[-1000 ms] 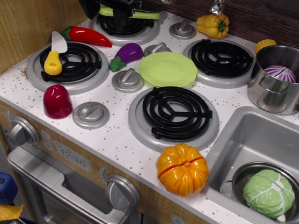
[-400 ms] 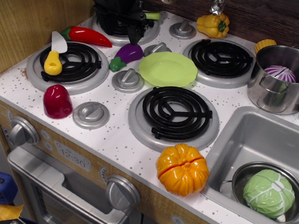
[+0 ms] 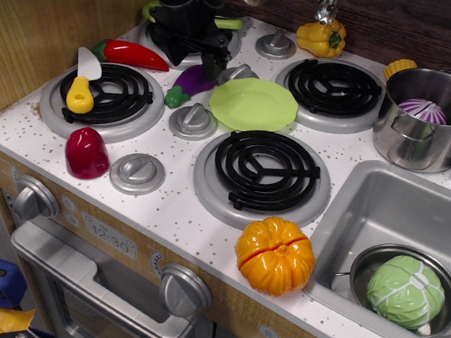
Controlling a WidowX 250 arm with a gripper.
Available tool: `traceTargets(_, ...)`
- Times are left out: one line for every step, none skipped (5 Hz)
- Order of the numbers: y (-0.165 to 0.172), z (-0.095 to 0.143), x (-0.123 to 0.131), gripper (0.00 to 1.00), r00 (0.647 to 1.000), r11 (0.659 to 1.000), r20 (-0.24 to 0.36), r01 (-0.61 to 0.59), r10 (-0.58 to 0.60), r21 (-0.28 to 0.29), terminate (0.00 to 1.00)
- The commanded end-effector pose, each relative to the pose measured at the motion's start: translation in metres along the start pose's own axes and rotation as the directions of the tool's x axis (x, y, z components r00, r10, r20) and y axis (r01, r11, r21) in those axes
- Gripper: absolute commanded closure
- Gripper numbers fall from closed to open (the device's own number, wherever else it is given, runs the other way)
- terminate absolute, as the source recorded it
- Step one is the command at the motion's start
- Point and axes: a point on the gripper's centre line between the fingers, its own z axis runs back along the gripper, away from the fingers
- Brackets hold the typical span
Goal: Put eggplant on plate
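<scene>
The purple eggplant (image 3: 190,82) with its green stem cap lies on the white stove top between the back-left burner and the lime-green plate (image 3: 253,104), stem end pointing front-left. The plate lies flat just right of it and has nothing on it. My black gripper (image 3: 197,61) hangs low over the eggplant's far, thick end. Its jaws look open, one finger on each side of that end, and they hide part of it. I cannot tell whether the fingers touch the eggplant.
A red chili (image 3: 131,54) and a yellow utensil (image 3: 79,95) lie to the left, a dark red pepper (image 3: 86,153) in front. A green-handled utensil (image 3: 226,23) lies behind the gripper. A steel pot (image 3: 423,118), an orange pumpkin (image 3: 275,255) and the sink (image 3: 398,229) are to the right.
The gripper has moved from the back-left burner forward, right and down, and now stands over the eggplant's far end. The eggplant and plate have not moved.
</scene>
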Motion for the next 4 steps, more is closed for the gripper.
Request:
traceTargets(0.008, 0.003, 0.021, 0.00, 0.998, 1.000, 0.053, 0.024, -0.023, -0.008, 0.00)
traceTargets(0.012, -0.002, 0.023, 0.00, 0.998, 0.999, 0.050, 0.025, -0.023, -0.021, 0.00)
traceTargets(0.016, -0.006, 0.024, 0.00, 0.999, 0.999, 0.044, 0.022, -0.021, -0.036, 0.00)
traceTargets(0.015, -0.007, 0.020, 0.00, 0.999, 0.999, 0.043, 0.013, -0.011, -0.042, 0.00)
